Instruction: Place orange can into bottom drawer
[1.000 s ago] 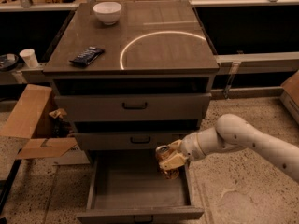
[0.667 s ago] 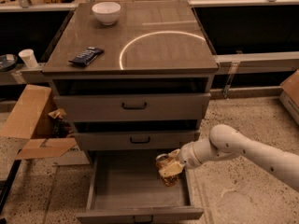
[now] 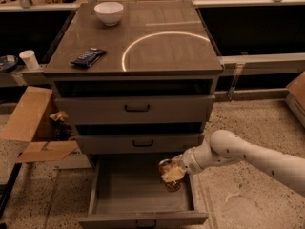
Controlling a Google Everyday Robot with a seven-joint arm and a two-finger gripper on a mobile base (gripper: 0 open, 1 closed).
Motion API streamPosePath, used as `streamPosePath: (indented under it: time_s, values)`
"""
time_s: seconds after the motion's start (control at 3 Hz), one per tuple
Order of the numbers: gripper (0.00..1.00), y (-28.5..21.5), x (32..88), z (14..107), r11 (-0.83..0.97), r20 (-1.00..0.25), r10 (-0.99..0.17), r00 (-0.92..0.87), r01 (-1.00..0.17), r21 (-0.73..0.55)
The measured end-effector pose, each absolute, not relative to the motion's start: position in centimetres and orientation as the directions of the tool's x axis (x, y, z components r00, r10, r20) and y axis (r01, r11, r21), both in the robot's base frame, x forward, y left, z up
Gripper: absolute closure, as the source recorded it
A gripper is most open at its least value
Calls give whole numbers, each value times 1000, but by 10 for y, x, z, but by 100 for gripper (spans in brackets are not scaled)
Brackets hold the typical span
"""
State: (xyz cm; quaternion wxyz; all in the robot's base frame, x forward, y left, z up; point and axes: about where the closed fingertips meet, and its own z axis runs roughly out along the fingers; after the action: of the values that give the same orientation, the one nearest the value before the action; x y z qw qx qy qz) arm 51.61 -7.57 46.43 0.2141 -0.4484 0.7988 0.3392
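The bottom drawer (image 3: 128, 194) of the grey cabinet is pulled open, its flat floor bare. My gripper (image 3: 170, 174) reaches in from the right on a white arm and is shut on the orange can (image 3: 168, 174). The can is upright, low inside the drawer at its right side, near the right wall. I cannot tell whether it touches the floor.
On the cabinet top (image 3: 162, 51) sit a white bowl (image 3: 108, 12) and a dark snack packet (image 3: 88, 57). The two upper drawers (image 3: 136, 109) are pushed in. A cardboard box (image 3: 33, 123) lies on the floor at left. A white cup (image 3: 29, 59) stands on a ledge at left.
My gripper has moved down with the can, toward the drawer's floor.
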Motion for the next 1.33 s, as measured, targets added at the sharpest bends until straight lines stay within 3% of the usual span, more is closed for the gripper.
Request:
streamPosePath:
  time_s: [0.67, 1.33]
  values:
    - [100, -85, 542, 366, 502, -540, -595, -596, -800, 329]
    - [100, -77, 560, 288, 519, -476, -600, -643, -765, 380]
